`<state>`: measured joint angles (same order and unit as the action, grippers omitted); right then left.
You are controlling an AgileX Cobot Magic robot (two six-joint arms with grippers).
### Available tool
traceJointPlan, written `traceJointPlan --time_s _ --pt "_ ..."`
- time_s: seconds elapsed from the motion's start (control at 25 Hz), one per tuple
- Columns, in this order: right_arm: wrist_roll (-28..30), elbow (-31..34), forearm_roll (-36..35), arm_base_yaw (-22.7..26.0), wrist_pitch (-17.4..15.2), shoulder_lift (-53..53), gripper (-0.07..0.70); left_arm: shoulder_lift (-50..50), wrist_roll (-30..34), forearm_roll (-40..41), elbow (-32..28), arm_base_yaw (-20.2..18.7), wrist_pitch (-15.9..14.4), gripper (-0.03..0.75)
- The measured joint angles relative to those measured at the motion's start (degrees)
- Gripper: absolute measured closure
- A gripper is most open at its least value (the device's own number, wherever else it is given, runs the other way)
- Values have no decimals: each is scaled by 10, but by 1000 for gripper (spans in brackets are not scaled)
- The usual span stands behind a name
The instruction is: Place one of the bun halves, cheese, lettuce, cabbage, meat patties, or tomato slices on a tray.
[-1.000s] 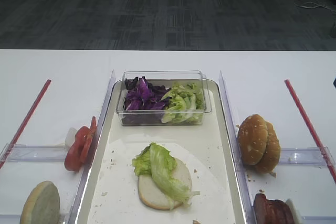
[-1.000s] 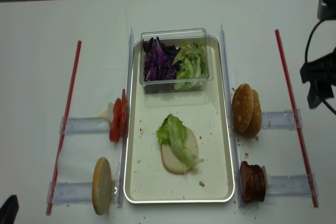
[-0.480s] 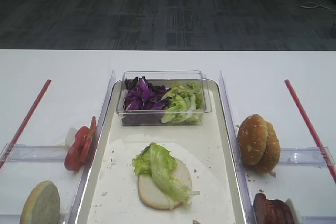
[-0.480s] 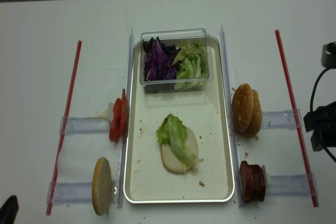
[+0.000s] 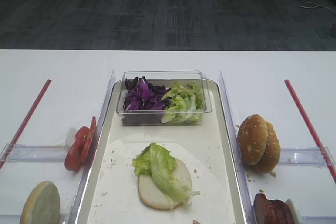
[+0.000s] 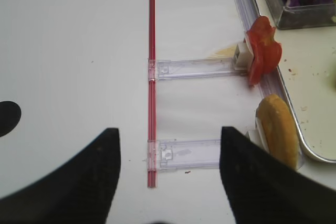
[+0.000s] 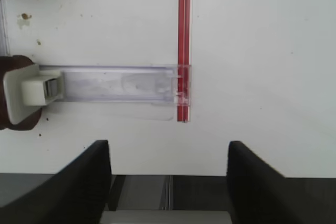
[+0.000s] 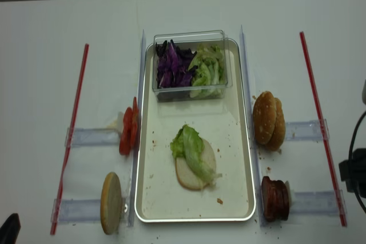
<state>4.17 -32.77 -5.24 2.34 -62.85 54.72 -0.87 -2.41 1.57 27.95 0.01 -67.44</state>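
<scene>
Lettuce (image 5: 164, 174) lies draped over a pale bun half (image 5: 160, 190) near the front of the tray (image 5: 220, 145), so part of the stack is laid; my guess is that a meat patty comes next. The meat patties (image 8: 274, 199) stand on edge in a clear rack at the desk's right front corner, just outside the tray rim, with the sesame bun halves (image 8: 268, 120) racked behind them and the tomato slices (image 8: 128, 131) on the opposite side. A patty should handle as a firm, fairly dense disc, probably greasy, so I would pinch it across its flat faces near the top edge where it stands free of the rack. The right pincer (image 7: 169, 177) hangs over bare desk (image 7: 262, 51) beside that rack, fingers spread and nothing between them. The left pincer (image 6: 169, 177) likewise stands apart and empty, above the desk left of the tray.
</scene>
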Motion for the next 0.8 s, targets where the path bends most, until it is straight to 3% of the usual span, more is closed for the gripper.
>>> traceJointPlan --time_s 0.28,0.8 --pt "-1 46 0 0 -2 -92 153 0 0 0 0 0 0 294" --pt "0 60 0 0 3 -244 160 0 0 0 0 0 0 294"
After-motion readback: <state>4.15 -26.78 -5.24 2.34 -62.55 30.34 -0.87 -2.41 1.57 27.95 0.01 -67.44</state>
